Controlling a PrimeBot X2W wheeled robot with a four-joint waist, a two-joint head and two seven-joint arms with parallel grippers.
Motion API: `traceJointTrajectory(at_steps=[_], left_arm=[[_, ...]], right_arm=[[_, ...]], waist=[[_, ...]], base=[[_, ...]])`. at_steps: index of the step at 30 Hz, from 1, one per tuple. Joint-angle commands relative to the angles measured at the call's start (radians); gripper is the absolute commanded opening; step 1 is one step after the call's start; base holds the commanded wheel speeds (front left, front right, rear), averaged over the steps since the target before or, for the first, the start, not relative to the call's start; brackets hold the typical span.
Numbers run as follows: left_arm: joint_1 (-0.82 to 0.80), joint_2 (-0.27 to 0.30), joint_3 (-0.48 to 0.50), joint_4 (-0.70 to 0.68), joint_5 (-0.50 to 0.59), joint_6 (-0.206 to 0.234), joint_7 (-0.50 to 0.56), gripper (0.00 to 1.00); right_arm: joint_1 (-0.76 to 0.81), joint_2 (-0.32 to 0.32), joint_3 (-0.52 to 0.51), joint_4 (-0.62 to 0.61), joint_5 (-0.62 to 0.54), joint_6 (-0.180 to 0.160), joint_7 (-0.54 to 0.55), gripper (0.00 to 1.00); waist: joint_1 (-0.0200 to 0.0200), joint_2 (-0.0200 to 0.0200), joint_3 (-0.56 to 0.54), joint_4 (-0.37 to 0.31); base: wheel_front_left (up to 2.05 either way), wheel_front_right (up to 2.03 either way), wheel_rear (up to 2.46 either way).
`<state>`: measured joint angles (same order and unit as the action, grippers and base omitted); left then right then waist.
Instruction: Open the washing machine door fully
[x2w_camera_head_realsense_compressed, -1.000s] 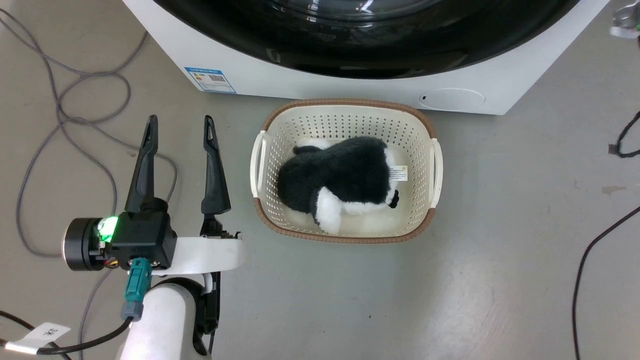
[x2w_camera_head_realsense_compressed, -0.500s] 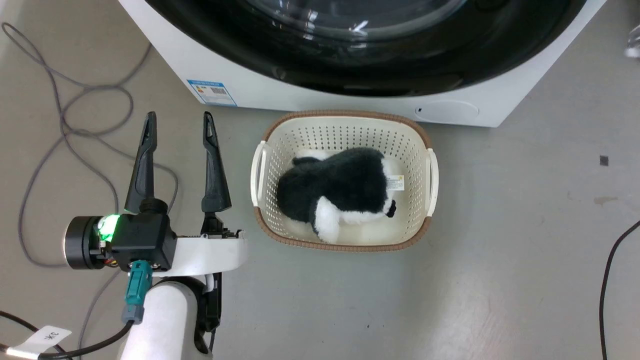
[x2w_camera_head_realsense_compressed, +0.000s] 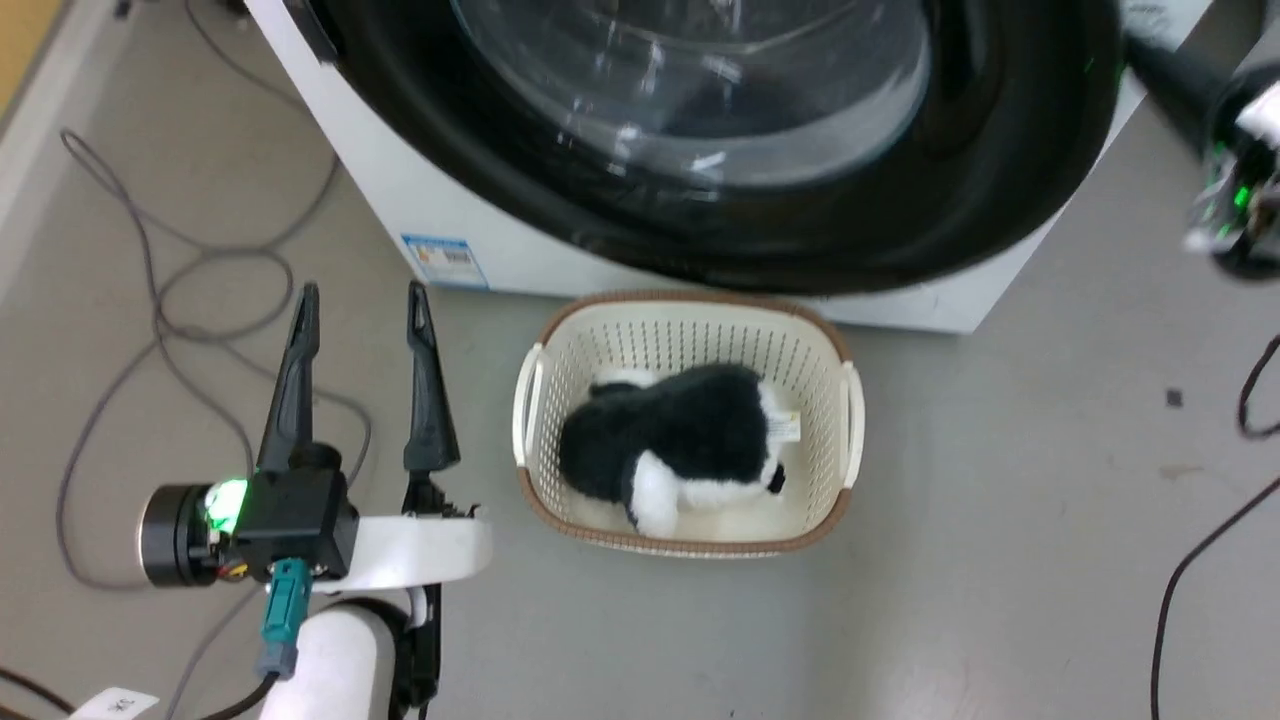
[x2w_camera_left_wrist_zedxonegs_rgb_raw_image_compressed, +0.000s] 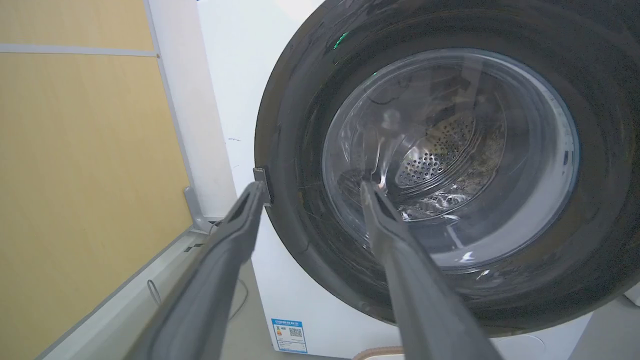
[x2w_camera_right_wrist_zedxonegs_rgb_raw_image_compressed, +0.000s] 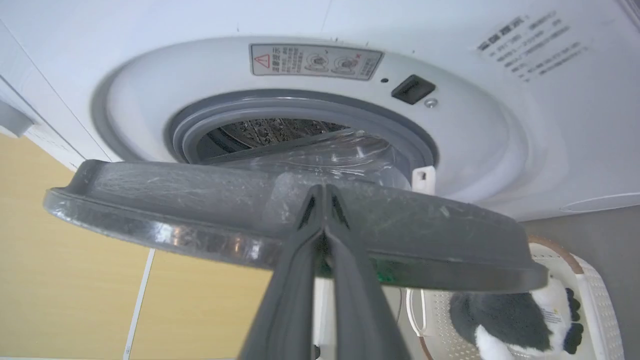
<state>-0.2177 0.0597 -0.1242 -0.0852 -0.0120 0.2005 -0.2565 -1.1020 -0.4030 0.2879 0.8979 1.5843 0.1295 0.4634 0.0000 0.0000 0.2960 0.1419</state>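
Two pincers: the left pincer (x2w_camera_head_realsense_compressed: 363, 292) hangs wide open with nothing between its fingers. The right pincer (x2w_camera_right_wrist_zedxonegs_rgb_raw_image_compressed: 324, 192) has its fingers pressed together, tips against the free edge of the washing machine door (x2w_camera_right_wrist_zedxonegs_rgb_raw_image_compressed: 200, 200). I cannot tell whether a lip of the door is nipped between them.
Door: ajar and seen edge-on just beyond the right pincer's tips, with its glass bowl reaching back toward the grey rubber seal (x2w_camera_right_wrist_zedxonegs_rgb_raw_image_compressed: 300, 107).
Why held so: closed fingers likely serve as a stiff hook to draw the free edge outward, away from the latch slot (x2w_camera_right_wrist_zedxonegs_rgb_raw_image_compressed: 412, 89) beyond the tips.
Left pincer's post: it points at the door's glossy front, with the hinge (x2w_camera_left_wrist_zedxonegs_rgb_raw_image_compressed: 261, 176) just past its left fingertip. It is probably only standing by.
Washing machine: its white front (x2w_camera_head_realsense_compressed: 400, 200) lies ahead of both pincers.
Laundry basket: the basket (x2w_camera_head_realsense_compressed: 690, 297) sits on the floor just right of the left pincer and under the door's lower rim, with a plush toy (x2w_camera_head_realsense_compressed: 680, 440) inside.
In the way: a full swing sweeps toward the hinge side, so the left pincer may need to give room. Clearance over the basket looks likely but is unsure.
Cables: grey cables (x2w_camera_head_realsense_compressed: 150, 300) loop on the floor left of the left pincer, apart from the door.
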Motion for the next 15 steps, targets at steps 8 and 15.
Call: traceJointTrajectory(at_steps=[8,15], left_arm=[[0.075,0.011,0.017,0.014,-0.004,-0.011,-0.005,1.0],[0.113,0.011,0.026,0.018,-0.003,-0.017,-0.005,1.0]], right_arm=[[0.172,0.035,0.013,-0.09,0.016,0.001,0.022,0.0],[0.302,0.049,0.015,-0.233,0.034,0.001,0.047,0.0]], waist=[[0.0,0.0,-0.113,-0.03],[0.0,0.0,-0.165,-0.044]], base=[[0.0,0.0,0.0],[0.0,0.0,0.0]])
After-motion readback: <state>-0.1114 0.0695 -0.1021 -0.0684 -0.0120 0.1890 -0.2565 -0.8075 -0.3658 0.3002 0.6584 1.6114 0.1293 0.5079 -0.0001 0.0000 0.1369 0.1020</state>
